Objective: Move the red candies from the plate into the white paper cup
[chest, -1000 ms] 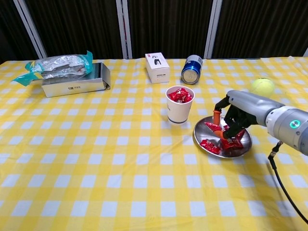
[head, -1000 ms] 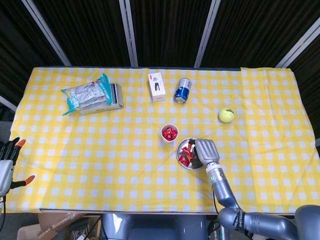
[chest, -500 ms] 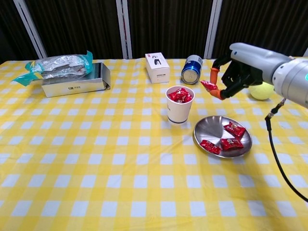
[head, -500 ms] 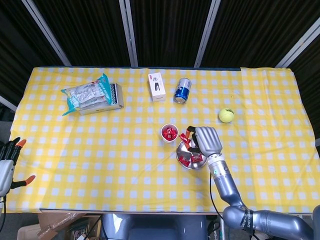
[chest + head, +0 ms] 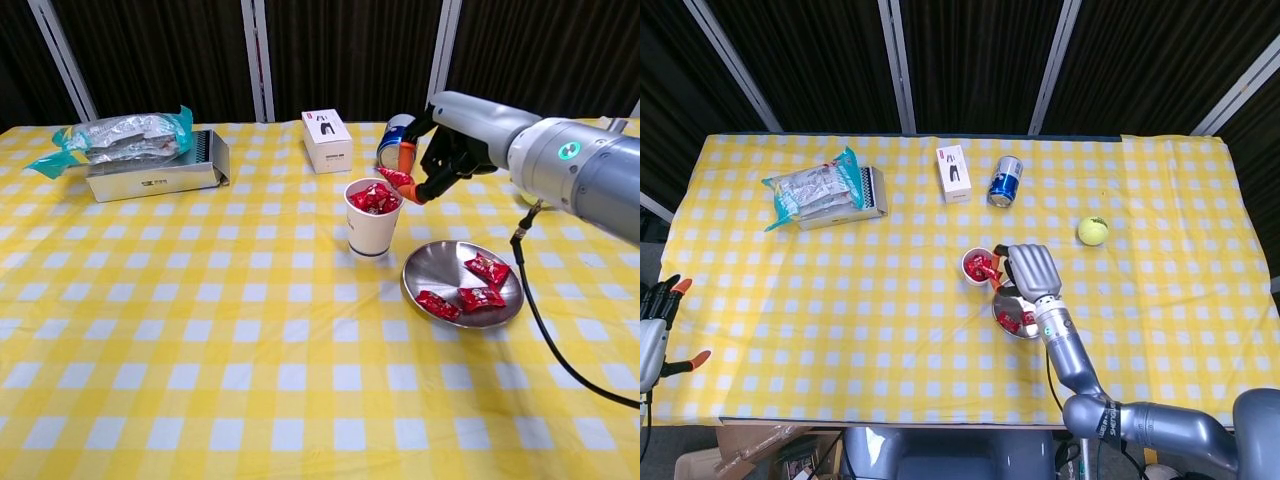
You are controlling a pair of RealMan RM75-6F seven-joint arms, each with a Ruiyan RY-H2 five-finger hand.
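Note:
The white paper cup (image 5: 372, 228) (image 5: 979, 266) stands mid-table, filled with red candies (image 5: 375, 198). To its right lies the metal plate (image 5: 441, 266) (image 5: 998, 303), and three red candies (image 5: 481, 297) are left on it. My right hand (image 5: 445, 148) (image 5: 1031, 270) hovers just right of the cup's rim. It pinches a red candy (image 5: 393, 179) between its orange fingertips, right above the rim. In the head view this hand covers part of the plate. My left hand (image 5: 654, 318) hangs off the table's left edge with its fingers spread, holding nothing.
A blue can (image 5: 398, 142) lies on its side behind the cup, beside a small white box (image 5: 327, 140). A snack bag (image 5: 120, 135) rests on a grey box (image 5: 158, 173) at the back left. A tennis ball (image 5: 1093, 231) sits to the right.
My right hand lifted a candy off the plate, rose, then moved left to the cup's rim. One candy fewer lies on the plate. The left hand has stayed still.

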